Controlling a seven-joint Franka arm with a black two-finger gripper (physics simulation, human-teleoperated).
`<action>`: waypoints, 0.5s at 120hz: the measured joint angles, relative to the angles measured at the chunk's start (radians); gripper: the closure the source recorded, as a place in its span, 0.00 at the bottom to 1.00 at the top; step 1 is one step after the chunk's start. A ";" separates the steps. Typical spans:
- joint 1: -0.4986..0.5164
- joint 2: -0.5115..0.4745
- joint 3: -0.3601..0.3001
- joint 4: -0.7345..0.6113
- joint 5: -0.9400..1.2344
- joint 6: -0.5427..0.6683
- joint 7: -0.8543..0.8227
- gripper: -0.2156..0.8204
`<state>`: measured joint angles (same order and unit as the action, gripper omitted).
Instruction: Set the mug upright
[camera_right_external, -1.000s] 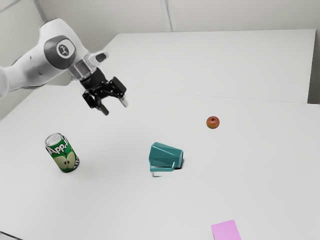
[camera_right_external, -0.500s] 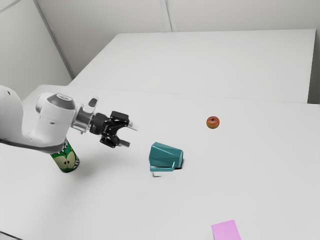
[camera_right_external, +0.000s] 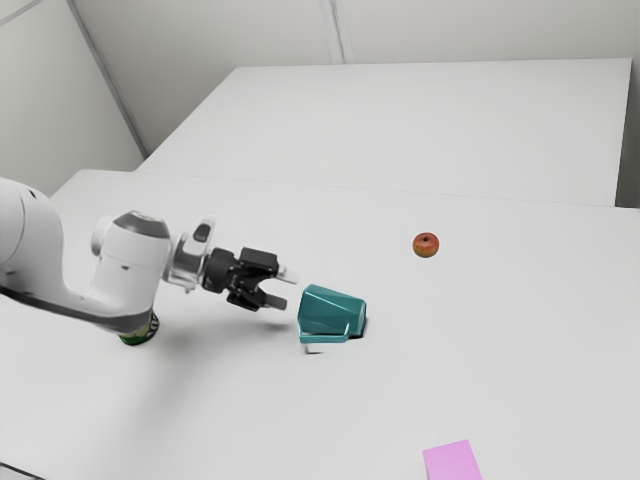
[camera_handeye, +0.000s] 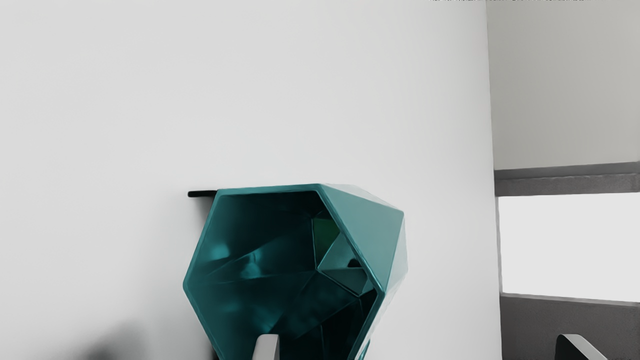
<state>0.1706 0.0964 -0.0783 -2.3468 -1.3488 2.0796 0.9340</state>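
- Left edge of the exterior frame: the arm (camera_right_external: 125, 265) reached in toward the middle, low over the white surface (camera_right_external: 230, 400). Base of a green can (camera_right_external: 139, 334) visible below it, the rest hidden.
- Left of centre: jaws stood wide apart with nothing held, tips near the mug's mouth. No contact made out.
- Centre: the mug (camera_right_external: 333, 312) lay on its side, open mouth toward the jaws, base toward the frame's right. Handle (camera_right_external: 325, 339) on the side toward the frame's lower edge.
- Wrist view: one jaw stood in front of the mouth, the other out past the mug's wall. Could not tell whether the nearer tip was inside the rim.
- Right of centre: pink block (camera_right_external: 452, 462) at the lower edge; red apple (camera_right_external: 426, 245) higher up. Both well apart from the mug.
- Progress: jaws lined up near the mouth, but mug not upright and not gripped. Left to do, in my judgement: ease forward, close on the wall, raise the mouth end, seat the base, release.
- Risk noted: a tip striking the rim could have slid or rolled the mug.
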 joint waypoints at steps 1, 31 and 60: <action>0.000 0.000 -0.002 -0.001 -0.006 0.000 0.003 0.21; -0.005 0.017 -0.027 -0.004 -0.128 -0.010 0.069 0.21; -0.004 0.031 -0.072 -0.005 -0.172 -0.009 0.109 0.21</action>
<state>0.1665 0.1272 -0.1507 -2.3519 -1.5213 2.0711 1.0429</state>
